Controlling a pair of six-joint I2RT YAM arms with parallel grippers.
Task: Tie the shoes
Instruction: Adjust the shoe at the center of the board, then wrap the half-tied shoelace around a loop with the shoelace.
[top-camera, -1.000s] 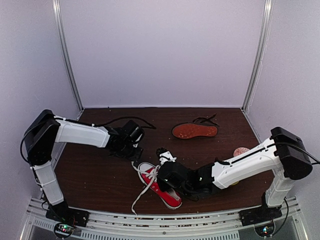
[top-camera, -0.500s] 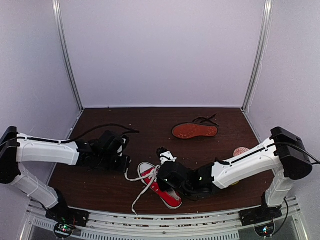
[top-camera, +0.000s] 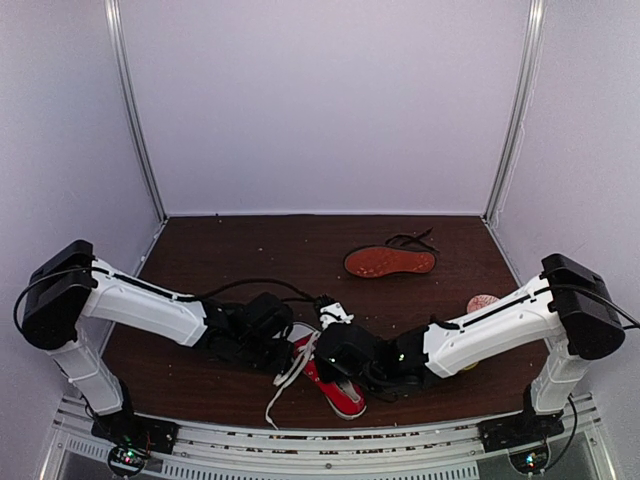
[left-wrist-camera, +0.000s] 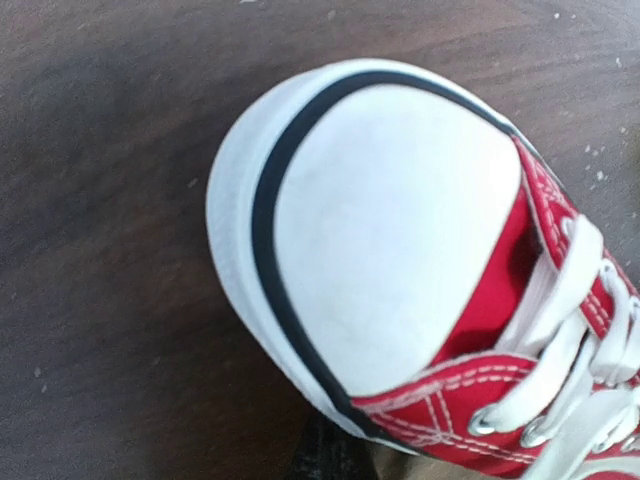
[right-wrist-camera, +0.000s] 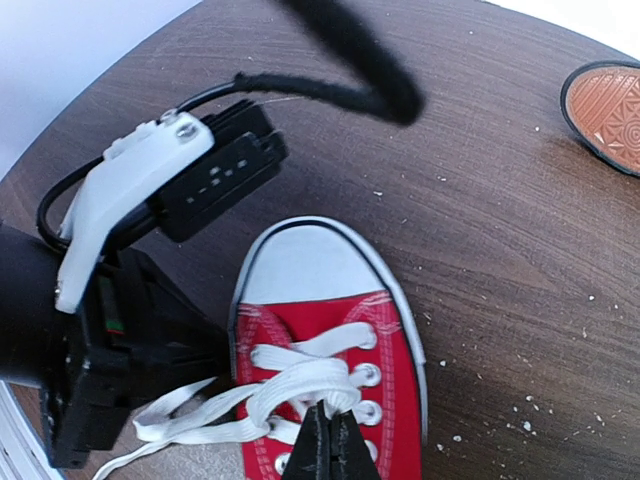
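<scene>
Dark brown wood table, seen from above. A red sneaker sits near the front edge, its white laces trailing loose to its left. The left gripper lies low just beside the toe, and the right gripper covers the shoe's middle. A black shoe lies sole up, well apart, toward the back.

Left wrist view: the sneaker's white toe cap fills the frame. This claw's own tips are partly hidden by the toe at the bottom edge, so I cannot tell its state.

Right wrist view: the right claw's fingers are pressed together, tips at the laced eyelets. Whether a lace is pinched is unclear.
</scene>
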